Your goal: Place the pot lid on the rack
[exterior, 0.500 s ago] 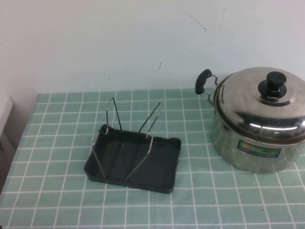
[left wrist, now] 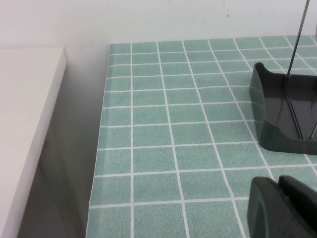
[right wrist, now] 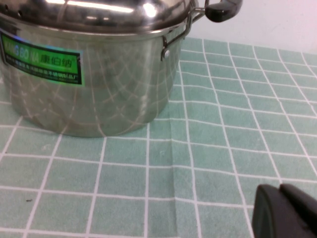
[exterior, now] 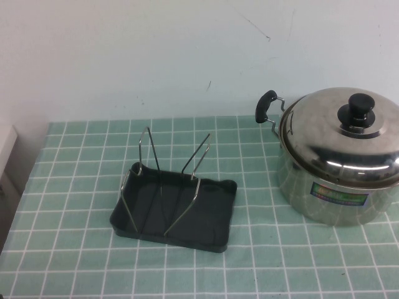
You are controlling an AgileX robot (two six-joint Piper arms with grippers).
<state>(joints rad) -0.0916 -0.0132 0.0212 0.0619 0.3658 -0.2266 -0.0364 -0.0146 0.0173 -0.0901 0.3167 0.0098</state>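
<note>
The shiny domed pot lid (exterior: pixel 340 134) with a black knob (exterior: pixel 357 111) sits on the steel pot (exterior: pixel 330 193) at the right of the table. Its rim shows in the right wrist view (right wrist: pixel 99 15). The rack (exterior: pixel 174 208), a dark tray with bent wire prongs (exterior: pixel 149 156), stands at the middle left; its end shows in the left wrist view (left wrist: pixel 277 109). My left gripper (left wrist: pixel 279 182) is shut and empty, low over the cloth short of the rack. My right gripper (right wrist: pixel 280 190) is shut and empty, low over the cloth in front of the pot. Neither arm shows in the high view.
The green tiled cloth (exterior: pixel 262 249) covers the table. The pot has a black side handle (exterior: pixel 266 106) and a green label (right wrist: pixel 42 59). The table's left edge (left wrist: pixel 96 163) drops off beside a pale surface (left wrist: pixel 25 114). A white wall stands behind.
</note>
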